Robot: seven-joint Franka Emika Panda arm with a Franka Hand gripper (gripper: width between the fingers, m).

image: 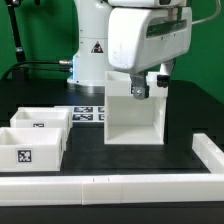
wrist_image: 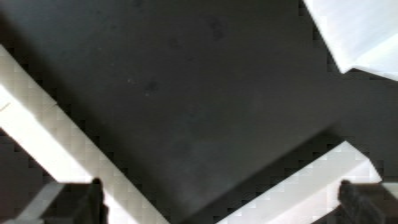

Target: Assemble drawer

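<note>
The drawer's tall white box shell stands upright in the middle of the black table, its open front toward the camera. Two small open-topped white trays with tags lie at the exterior view's left, one further back and one nearer. My gripper hangs at the shell's top edge, toward its right side. In the wrist view the gripper is open, its dark fingertips wide apart, with white border rails forming a V between them. Nothing is held.
The marker board lies flat behind the trays, left of the shell. A long low white border rail runs along the front and up the right side. The arm's white base stands behind the shell.
</note>
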